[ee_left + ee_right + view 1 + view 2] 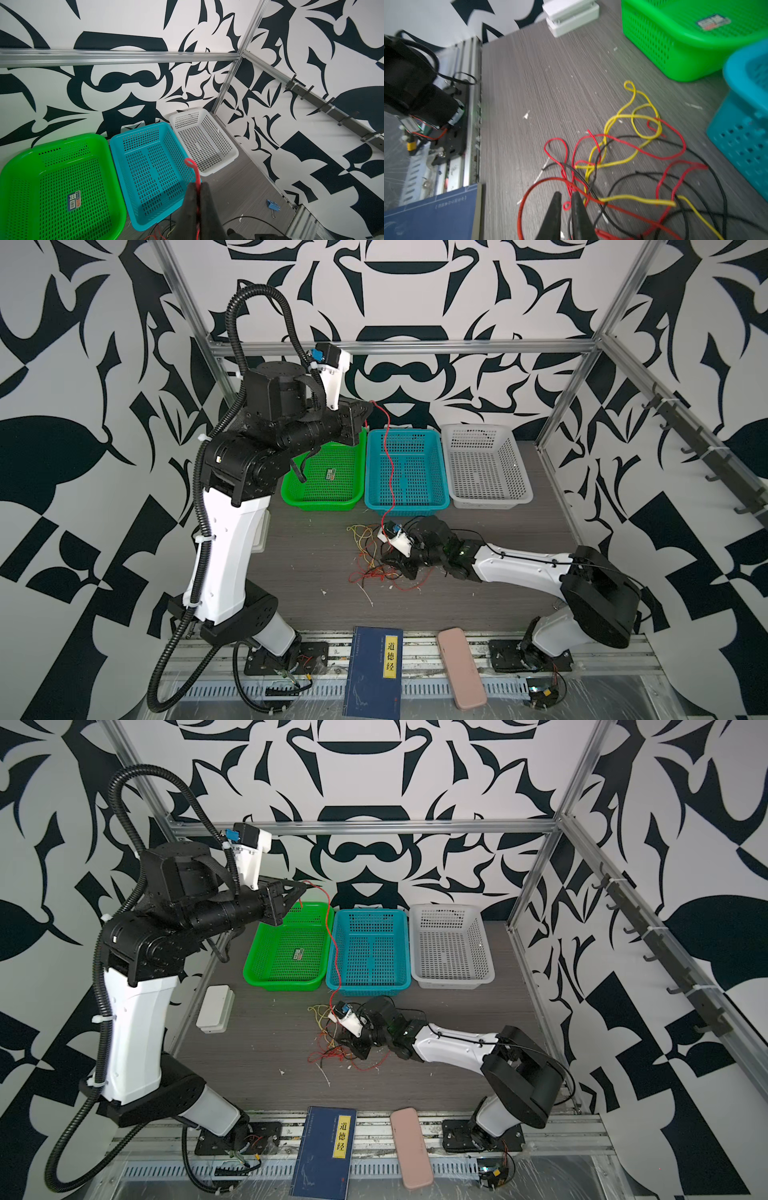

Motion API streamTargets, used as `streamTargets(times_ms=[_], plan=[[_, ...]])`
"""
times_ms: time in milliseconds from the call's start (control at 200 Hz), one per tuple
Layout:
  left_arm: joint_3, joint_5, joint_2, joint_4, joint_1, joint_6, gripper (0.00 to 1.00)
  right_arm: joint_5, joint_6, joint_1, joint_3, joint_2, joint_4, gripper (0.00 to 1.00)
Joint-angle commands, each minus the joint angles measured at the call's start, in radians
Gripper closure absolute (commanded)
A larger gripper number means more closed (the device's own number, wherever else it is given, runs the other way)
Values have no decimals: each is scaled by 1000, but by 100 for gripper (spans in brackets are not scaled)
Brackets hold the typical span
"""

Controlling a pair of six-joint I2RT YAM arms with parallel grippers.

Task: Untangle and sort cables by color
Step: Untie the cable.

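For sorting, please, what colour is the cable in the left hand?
Red cable; best in left wrist view.

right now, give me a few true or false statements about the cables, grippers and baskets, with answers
1. The left gripper holds a red cable high above the table. True.
2. Yellow cables lie in the white basket. False: they lie on the table.
3. The right gripper is low at the tangle. True.
4. The green basket stands in the middle. False: the blue basket does.
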Motion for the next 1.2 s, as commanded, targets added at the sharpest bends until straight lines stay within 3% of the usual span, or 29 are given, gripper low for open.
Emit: streamTargets(times_ms=[0, 205, 475, 795, 1000, 1195], plan=[[47, -17, -1, 0, 12, 9, 100, 91, -62, 0, -31, -27, -82, 81], [38, -25, -10, 2, 14, 9, 100, 222, -158, 0, 6, -31, -210, 73], [-51, -68, -41, 18, 16, 23, 100, 443, -180, -6, 5, -111, -103, 67], [-171, -154, -88, 37, 41, 55, 100, 425, -64, -100, 88, -267, 6, 53], [-165, -121, -44, 61, 181, 63, 100, 353, 18, -143, 121, -324, -4, 51], [1, -123, 97, 50, 365, 69, 100, 346, 41, -142, 96, -377, -39, 51]])
